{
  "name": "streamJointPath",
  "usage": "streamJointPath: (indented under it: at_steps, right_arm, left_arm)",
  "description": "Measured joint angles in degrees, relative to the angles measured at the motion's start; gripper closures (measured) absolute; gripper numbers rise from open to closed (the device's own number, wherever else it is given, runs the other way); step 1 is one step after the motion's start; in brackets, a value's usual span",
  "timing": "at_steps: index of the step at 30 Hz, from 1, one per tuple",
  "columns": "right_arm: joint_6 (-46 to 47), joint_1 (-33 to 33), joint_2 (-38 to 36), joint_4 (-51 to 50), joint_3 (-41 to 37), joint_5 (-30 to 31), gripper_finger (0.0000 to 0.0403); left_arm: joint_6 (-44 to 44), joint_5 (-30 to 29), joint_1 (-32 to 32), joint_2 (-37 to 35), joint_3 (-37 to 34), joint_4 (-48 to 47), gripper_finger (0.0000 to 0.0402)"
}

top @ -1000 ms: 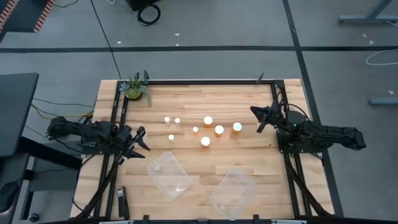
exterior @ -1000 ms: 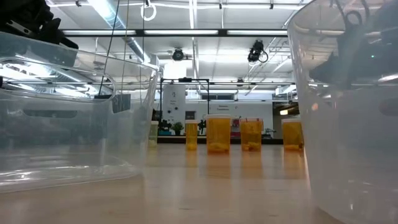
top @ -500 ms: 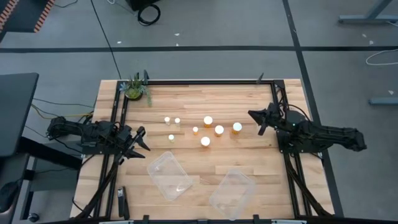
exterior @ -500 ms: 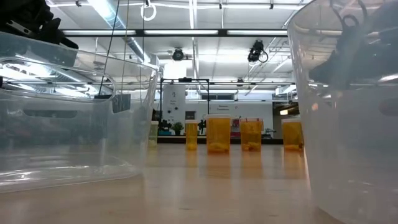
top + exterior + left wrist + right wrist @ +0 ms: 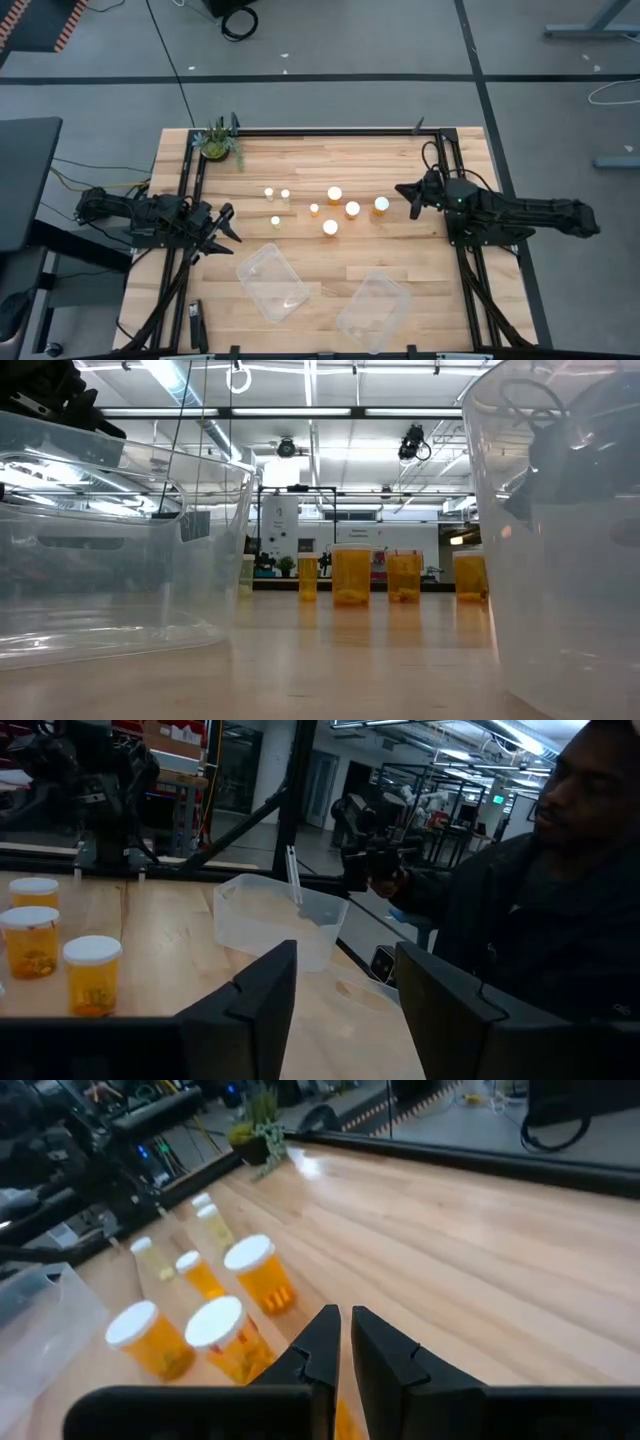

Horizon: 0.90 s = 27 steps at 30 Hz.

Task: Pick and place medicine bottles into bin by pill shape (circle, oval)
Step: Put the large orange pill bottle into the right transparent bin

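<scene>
Bottles (image 5: 352, 209) sit mid-tabletop, upright; right gripper (image 5: 411, 193), pinched closed and empty, is closest. Left gripper (image 5: 222, 225), partly open, waits near left edge.

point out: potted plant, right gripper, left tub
potted plant (image 5: 217, 143), high view, on its leaves
right gripper (image 5: 411, 194), high view, between its fingertips
left tub (image 5: 271, 282), high view, on its clear floor

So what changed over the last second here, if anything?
The right hand, fingers shut and holding nothing, lowered a little, edging toward the medicine bottles, ending still well above the table and short of the bottle nearest it without touching it. The left hand stayed parked at the table's left edge, fingers apart. All eight bottles and both clear tubs kept their places.
</scene>
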Motion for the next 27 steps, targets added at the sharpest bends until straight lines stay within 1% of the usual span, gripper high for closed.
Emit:
streamJointPath:
  at_steps: [4,10,20,27]
  right_arm:
    - [0.6,0.0,1.9,-1.3,0.9,-1.1,0.0366]
    - [1.2,0.7,7.7,-3.0,5.8,-4.2,0.0352]
    - [-0.3,1.4,22.9,-4.8,13.6,-4.7,0.028]
    - [-3.2,1.4,33.5,-11.3,21.9,-6.5,0.0227]
  left_arm:
    - [0.0,0.0,0.0,0.0,0.0,0.0,0.0224]
    - [0.0,0.0,0.0,0.0,0.0,0.0,0.0221]
    - [0.0,0.0,0.0,0.0,0.0,0.0,0.0221]
    - [0.0,0.0,0.0,0.0,0.0,0.0,0.0225]
